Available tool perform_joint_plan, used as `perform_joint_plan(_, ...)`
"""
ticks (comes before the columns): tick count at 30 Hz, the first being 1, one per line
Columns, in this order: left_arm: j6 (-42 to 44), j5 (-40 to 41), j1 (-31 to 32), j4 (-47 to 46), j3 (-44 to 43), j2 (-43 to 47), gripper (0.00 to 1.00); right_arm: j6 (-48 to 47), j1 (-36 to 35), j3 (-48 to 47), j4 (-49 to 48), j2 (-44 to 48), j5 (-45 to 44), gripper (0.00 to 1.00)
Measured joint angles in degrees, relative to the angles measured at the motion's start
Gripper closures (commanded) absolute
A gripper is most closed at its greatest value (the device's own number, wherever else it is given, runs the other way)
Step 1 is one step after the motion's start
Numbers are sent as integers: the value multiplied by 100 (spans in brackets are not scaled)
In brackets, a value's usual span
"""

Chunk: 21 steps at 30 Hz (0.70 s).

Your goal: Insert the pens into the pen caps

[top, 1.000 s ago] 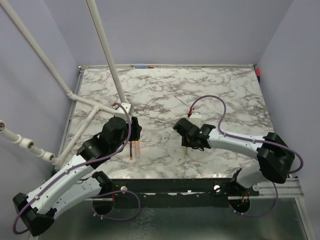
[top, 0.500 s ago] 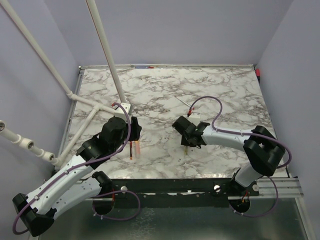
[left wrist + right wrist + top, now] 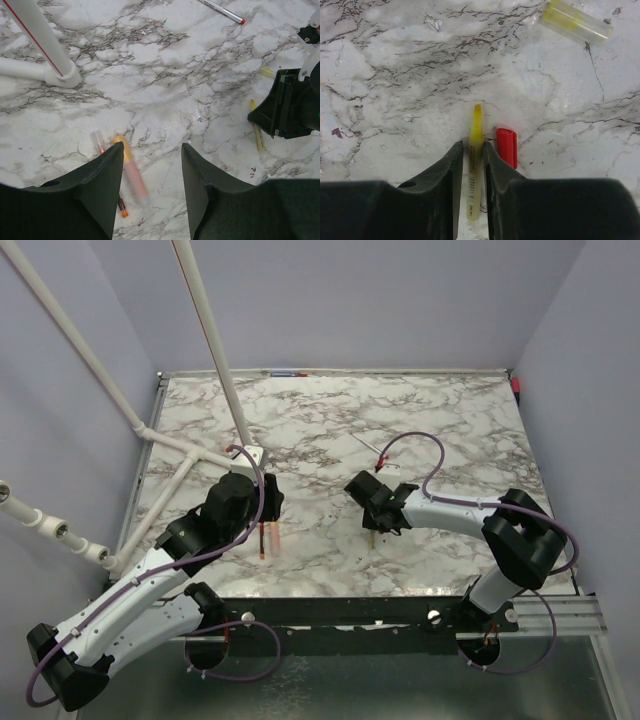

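Lying on the marble table (image 3: 450, 410) are all the pens and caps, none joined yet by the look of it. The left gripper (image 3: 152, 150) hangs about half open and empty over an orange pen (image 3: 131, 167) and a thin pen (image 3: 100, 142) beside it; a white pen (image 3: 222, 10) lies well apart at the far side. The right gripper (image 3: 473, 146) is low on the table, jaws narrow on either side of the yellow pen (image 3: 475, 180), whose tip points away past the fingertips. The right finger looks to touch the barrel; whether the pen is truly clamped I cannot tell.

The step in hand seems to be picking up this pen. The red cap (image 3: 507, 147) lies just beside the right finger, so the squeeze should be square and the lift straight up, or the cap gets knocked. Leaving the tip end clear of the fingers would let it enter the yellow cap (image 3: 576, 21), which lies further off to the right.
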<state>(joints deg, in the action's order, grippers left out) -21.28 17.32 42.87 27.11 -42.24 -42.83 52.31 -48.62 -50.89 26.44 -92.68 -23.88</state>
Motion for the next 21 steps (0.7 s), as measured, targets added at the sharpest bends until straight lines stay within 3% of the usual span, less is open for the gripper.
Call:
perform_joint_plan(5,0,0,0,0,0,-26,49,-50,0,31,-59,0,0,99)
perform_joint_plan(13,-2,-24,0,-2,0,-70,49,-184,0,142,-160,140,44,100)
perform_joint_plan(21,-61,-564,0,-68,0,-83,49,-549,0,284,-485,1237,452,100)
